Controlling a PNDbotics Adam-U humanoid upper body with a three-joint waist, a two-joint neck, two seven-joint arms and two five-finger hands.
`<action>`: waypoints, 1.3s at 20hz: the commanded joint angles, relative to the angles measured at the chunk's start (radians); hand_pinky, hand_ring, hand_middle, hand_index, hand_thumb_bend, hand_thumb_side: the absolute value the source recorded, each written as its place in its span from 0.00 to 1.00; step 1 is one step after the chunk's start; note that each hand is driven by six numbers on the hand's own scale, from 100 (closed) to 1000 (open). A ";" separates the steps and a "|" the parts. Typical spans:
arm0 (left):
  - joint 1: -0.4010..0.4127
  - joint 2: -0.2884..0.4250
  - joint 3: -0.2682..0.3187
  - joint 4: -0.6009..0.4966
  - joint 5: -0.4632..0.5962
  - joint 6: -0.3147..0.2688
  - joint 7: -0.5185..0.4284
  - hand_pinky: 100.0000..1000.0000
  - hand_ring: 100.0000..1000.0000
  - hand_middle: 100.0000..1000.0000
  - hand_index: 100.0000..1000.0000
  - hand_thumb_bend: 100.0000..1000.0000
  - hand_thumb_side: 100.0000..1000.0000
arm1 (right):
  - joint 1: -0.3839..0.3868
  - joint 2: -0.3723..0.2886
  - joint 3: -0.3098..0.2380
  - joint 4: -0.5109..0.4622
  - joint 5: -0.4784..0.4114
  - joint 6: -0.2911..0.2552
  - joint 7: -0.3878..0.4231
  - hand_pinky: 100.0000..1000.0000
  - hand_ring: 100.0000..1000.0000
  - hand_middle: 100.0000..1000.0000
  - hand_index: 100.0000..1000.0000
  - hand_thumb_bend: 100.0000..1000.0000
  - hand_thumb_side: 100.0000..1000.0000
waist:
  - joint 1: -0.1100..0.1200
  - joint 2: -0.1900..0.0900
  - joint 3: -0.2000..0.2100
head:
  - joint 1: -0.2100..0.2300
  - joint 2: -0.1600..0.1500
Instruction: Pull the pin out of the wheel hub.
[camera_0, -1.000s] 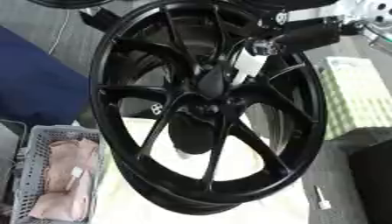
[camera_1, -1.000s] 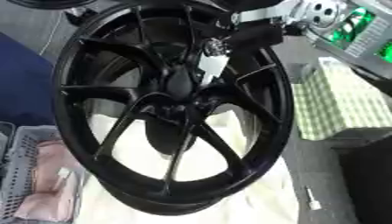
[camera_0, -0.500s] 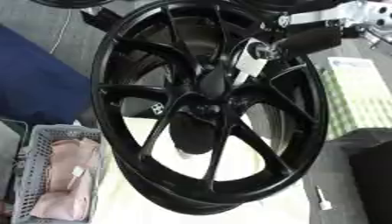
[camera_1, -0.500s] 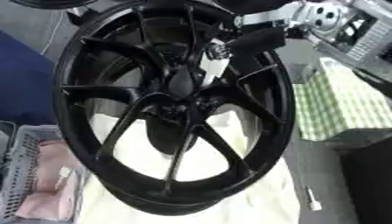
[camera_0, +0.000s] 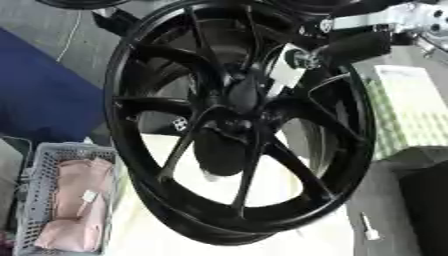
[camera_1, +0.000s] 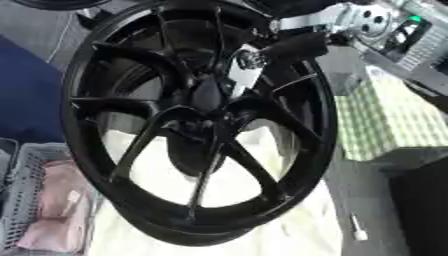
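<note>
The pin (camera_1: 240, 76), a pale little piece, was seen against the black wheel (camera_0: 236, 120), just up and right of the hub (camera_0: 234, 100). The wheel was laid face up on a cream cloth (camera_1: 289, 235) on the counter and was tilted a bit. The right hand (camera_0: 350, 47) was reached in from the top right. Its dark fingers (camera_1: 293, 45) were set at the top end of the pin, near a spoke. Whether the fingers were pinched on the pin could not be told. The left hand was not seen. A grey basket (camera_0: 39, 165) with pink cloth (camera_0: 74, 200) in it was seen at the lower left. A green checked cloth (camera_0: 411, 115) was laid at the right.
</note>
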 joint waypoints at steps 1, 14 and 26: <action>-0.010 0.007 0.001 -0.015 0.001 0.000 -0.005 0.69 0.61 0.58 0.77 0.00 0.62 | -0.006 -0.035 -0.024 -0.001 0.004 0.104 0.088 0.94 1.00 0.89 1.00 0.00 0.85 | 0.008 -0.011 0.000 | -0.005 0.006; -0.011 0.004 0.000 -0.015 0.000 0.002 -0.012 0.69 0.60 0.57 0.77 0.00 0.62 | 0.003 -0.029 -0.022 -0.001 0.000 0.123 0.075 0.94 1.00 0.87 1.00 0.00 0.85 | 0.006 -0.001 0.005 | -0.010 0.006; -0.015 0.002 -0.001 -0.015 -0.001 0.003 -0.015 0.69 0.60 0.57 0.77 0.00 0.62 | 0.013 -0.023 -0.017 -0.001 -0.001 0.126 0.074 0.94 1.00 0.86 1.00 0.00 0.82 | 0.001 0.012 0.011 | -0.010 0.006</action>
